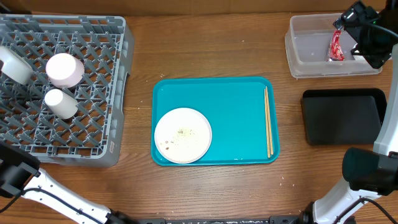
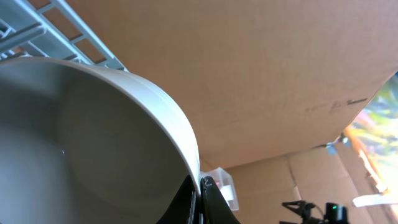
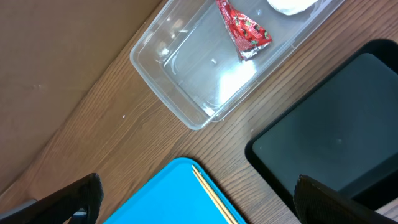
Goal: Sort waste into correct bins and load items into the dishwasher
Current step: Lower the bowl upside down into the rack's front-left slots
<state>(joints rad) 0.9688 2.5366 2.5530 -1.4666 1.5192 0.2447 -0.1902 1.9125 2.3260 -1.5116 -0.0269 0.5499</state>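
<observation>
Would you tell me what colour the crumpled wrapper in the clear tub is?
The wrapper is red, clearest in the right wrist view.

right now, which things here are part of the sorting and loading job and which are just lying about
job: plate, chopsticks, bowl, large cup, small cup, rack, wrapper, clear tub, black tray
just there: teal tray, cardboard box

Right wrist view: napkin [image 3: 291, 5] cut by top edge. Overhead: right arm [image 1: 373, 40] hides right end of tub [image 1: 308, 50]; specks on plate [image 1: 183, 135] too small to identify.
</observation>
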